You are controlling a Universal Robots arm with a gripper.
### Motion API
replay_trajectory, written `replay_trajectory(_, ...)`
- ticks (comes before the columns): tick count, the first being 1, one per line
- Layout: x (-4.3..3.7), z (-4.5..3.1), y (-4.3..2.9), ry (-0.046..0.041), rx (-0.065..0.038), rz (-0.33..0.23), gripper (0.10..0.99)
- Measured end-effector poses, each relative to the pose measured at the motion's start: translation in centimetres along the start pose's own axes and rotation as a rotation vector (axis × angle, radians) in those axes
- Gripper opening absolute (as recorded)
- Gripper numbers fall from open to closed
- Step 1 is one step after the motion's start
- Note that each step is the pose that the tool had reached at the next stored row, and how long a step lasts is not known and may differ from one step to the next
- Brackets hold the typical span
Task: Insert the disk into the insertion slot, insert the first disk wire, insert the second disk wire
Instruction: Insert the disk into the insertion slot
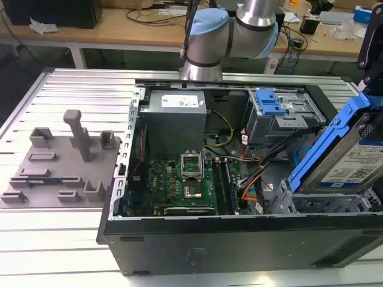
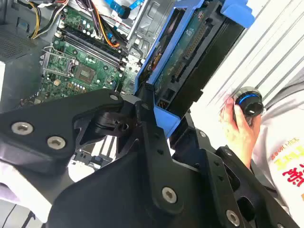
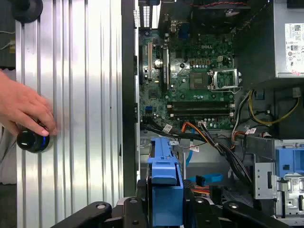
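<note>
**Exterior view:** The disk [image 1: 353,160], framed in its blue carrier, hangs tilted above the grey perforated insertion slot [image 1: 326,204]. It is at the exterior view's right end of the open computer case [image 1: 179,239] and is not yet seated. The red-orange first disk wire [image 1: 250,184] lies loose between the motherboard [image 1: 179,182] and the slot.

**Second wrist view:** The gripper [image 2: 164,121] pinches one end of the carrier between its black fingers, with the disk's circuit-board side showing. A person's hand [image 2: 240,130] rests on a blue-ringed knob [image 2: 249,105] on the ribbed aluminium table [image 2: 280,52].

**First wrist view:** The disk is seen edge-on, clamped over the case. The flat blue second disk wire [image 3: 209,179] lies near it inside the case.
</note>
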State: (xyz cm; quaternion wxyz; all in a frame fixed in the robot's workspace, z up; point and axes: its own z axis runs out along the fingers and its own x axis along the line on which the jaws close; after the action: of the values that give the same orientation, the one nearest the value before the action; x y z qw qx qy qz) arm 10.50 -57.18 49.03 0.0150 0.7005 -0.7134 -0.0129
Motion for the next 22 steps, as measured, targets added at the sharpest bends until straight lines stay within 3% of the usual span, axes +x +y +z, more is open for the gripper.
replay_trajectory(14, 0.00, 0.00, 0.00, 0.0001, 0.000, 0.000, 0.369)
replay_trajectory(15, -0.04, 0.01, 0.01, -0.0001, 0.015, -0.004, 0.369)
replay_trajectory(17, -0.08, 0.03, 0.02, -0.0006, 0.054, -0.009, 0.369)
replay_trajectory(18, -0.08, 0.04, 0.04, -0.0030, 0.064, -0.009, 0.369)
replay_trajectory(19, -0.09, 0.09, 0.11, -0.0071, 0.065, -0.007, 0.369)
replay_trajectory(22, -0.42, 0.14, 0.16, -0.0074, 0.065, -0.003, 0.369)
